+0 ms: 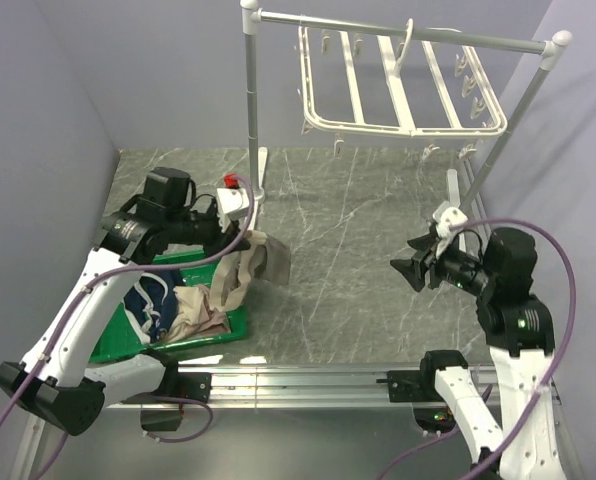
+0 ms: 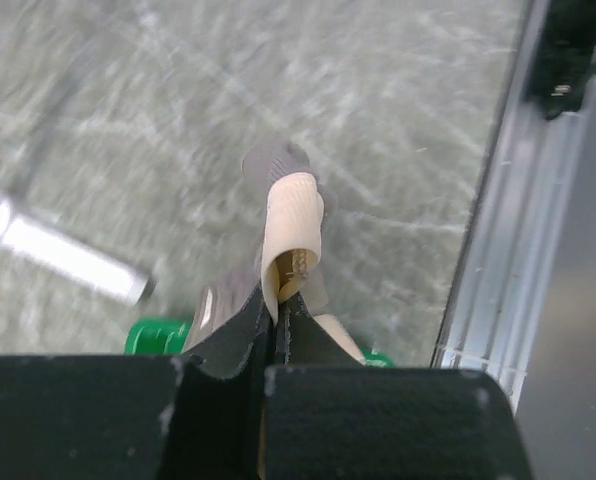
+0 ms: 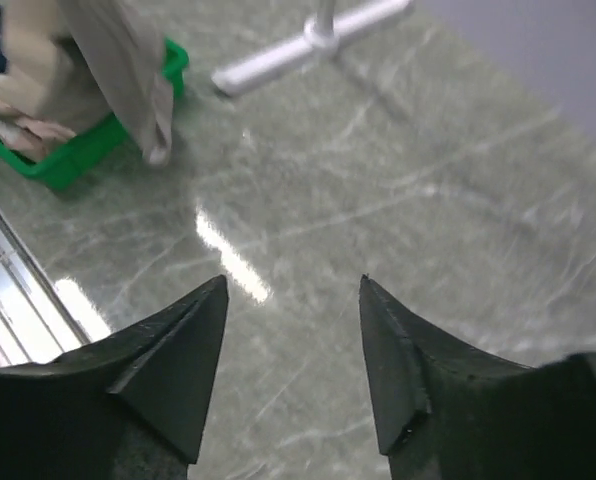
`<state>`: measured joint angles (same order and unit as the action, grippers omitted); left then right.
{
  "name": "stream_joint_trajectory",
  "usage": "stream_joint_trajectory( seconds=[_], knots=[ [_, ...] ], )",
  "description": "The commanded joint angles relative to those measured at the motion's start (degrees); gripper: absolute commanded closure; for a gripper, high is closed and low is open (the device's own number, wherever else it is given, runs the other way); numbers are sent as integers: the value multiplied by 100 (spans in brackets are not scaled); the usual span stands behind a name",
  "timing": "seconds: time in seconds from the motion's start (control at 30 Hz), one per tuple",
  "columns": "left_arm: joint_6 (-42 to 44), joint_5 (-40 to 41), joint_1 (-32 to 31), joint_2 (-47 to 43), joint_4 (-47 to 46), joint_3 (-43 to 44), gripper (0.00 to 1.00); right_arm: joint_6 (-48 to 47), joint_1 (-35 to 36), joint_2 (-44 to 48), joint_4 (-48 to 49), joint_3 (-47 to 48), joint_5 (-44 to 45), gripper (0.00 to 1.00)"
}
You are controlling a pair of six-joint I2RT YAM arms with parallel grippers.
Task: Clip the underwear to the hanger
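My left gripper (image 1: 246,238) is shut on the taupe underwear (image 1: 261,262), which hangs from it above the right edge of the green bin. In the left wrist view the beige waistband (image 2: 293,225) loops out of my closed jaws, with grey fabric (image 2: 276,160) behind it. The white hanger (image 1: 398,90) hangs by its hook from the rack's top bar at the back, clips dangling along its edges. My right gripper (image 1: 410,262) is open and empty over the floor at the right. Its fingertips (image 3: 203,330) are spread in the right wrist view, where the underwear (image 3: 128,70) shows at far left.
A green bin (image 1: 193,335) at front left holds a navy garment (image 1: 148,300) and a paler pinkish-beige garment (image 1: 198,310). The white pole rack (image 1: 250,110) stands at the back, its base foot (image 3: 298,50) on the grey marbled floor. A metal rail (image 1: 308,380) runs along the near edge.
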<state>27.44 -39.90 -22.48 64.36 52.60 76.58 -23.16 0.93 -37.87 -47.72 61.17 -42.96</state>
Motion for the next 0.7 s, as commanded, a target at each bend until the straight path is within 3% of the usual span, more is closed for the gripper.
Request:
stream_joint_trajectory(
  seconds=[0.0, 0.23, 0.67],
  knots=[
    [-194, -484, -475, 68, -627, 156, 98, 109, 109, 464, 1009, -227, -450, 39],
    [-555, -335, -1555, 454, -1427, 156, 96, 321, 469, 518, 1722, -412, -486, 44],
    [-1153, -88, -2630, 1587, -2605, 235, 98, -479, 2648, -317, 1968, -544, 692, 46]
  ],
)
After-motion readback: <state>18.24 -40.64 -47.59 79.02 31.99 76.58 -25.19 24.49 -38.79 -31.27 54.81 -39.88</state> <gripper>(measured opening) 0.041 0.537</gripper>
